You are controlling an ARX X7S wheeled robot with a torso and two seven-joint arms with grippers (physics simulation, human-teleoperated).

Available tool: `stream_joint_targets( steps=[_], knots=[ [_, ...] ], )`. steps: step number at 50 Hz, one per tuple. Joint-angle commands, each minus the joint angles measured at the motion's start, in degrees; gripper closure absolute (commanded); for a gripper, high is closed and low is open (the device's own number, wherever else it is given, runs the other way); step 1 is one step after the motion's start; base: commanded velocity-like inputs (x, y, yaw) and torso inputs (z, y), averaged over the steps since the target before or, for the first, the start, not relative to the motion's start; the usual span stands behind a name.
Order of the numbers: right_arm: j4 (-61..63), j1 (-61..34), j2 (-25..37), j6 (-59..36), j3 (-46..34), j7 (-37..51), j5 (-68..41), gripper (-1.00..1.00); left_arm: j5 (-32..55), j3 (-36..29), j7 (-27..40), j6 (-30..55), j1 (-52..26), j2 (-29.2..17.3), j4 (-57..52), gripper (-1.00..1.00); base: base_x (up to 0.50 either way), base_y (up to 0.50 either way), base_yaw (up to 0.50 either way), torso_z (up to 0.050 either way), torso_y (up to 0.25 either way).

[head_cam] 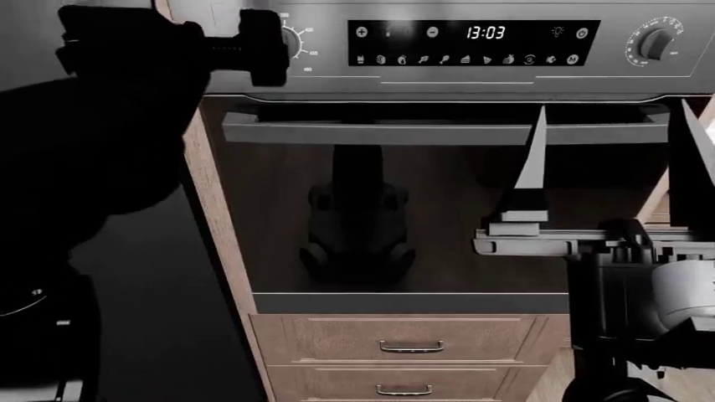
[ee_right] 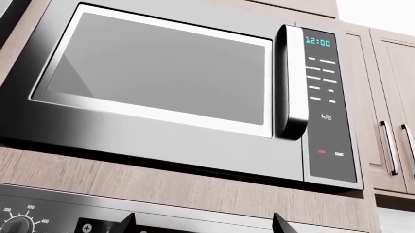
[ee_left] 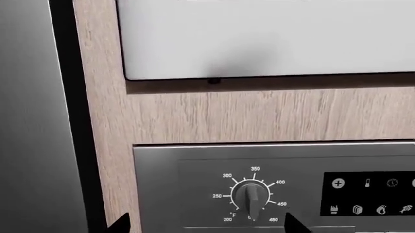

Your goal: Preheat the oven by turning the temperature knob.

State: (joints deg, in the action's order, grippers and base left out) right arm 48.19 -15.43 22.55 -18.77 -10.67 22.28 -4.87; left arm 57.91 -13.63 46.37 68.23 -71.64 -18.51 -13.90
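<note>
Temperature knob (ee_left: 251, 198) on the oven (head_cam: 447, 75) appears ungrasped; the left gripper (ee_left: 204, 224), tips spread, hangs near it. Turning remains; right gripper (head_cam: 609, 159) is spread, idle.

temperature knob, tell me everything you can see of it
The temperature knob is small, round and dark steel-looking, with a raised bar ridge running nearly upright, its lower end toward the bottom of the dial between 200 and 480. White numerals from 200 to 480 with tick marks ring it. It sits at the left end of the oven control panel, left of the black display. The left gripper is right in front of it in the head view; nothing visibly touches it in the left wrist view.
</note>
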Motion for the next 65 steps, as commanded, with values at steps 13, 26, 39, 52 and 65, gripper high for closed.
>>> stream_joint_targets(
  steps=[13,26,39,52,65],
  knots=[
    [-0.6,-0.1,0.4,0.3,-0.5,0.2,0.0,-1.00,-0.5,-2.2,-3.0,-1.2,-0.5,0.5,5.2,-1.00,0.00,0.00,0.00,0.000,0.000],
    [-1.3,-0.2,0.5,0.5,-1.1,0.2,0.1,-1.00,-0.2,-3.2,-5.4,-2.8,0.2,1.0,6.9,-1.00,0.00,0.00,0.00,0.000,0.000],
    [-1.6,-0.2,0.6,0.8,-1.4,0.4,0.1,-1.00,-2.5,-5.0,-6.9,-5.1,-0.8,1.5,10.1,-1.00,0.00,0.00,0.00,0.000,0.000],
    [-0.8,0.1,0.9,0.4,-1.1,0.5,-0.3,-1.00,-6.1,-7.2,-8.6,-8.6,-2.3,2.5,15.7,-1.00,0.00,0.00,0.00,0.000,0.000],
    [0.0,0.2,1.2,0.2,-0.6,0.7,-0.9,-1.00,-7.4,-8.4,-8.9,-10.5,-2.5,3.9,18.1,-1.00,0.00,0.00,0.00,0.000,0.000]
  ],
)
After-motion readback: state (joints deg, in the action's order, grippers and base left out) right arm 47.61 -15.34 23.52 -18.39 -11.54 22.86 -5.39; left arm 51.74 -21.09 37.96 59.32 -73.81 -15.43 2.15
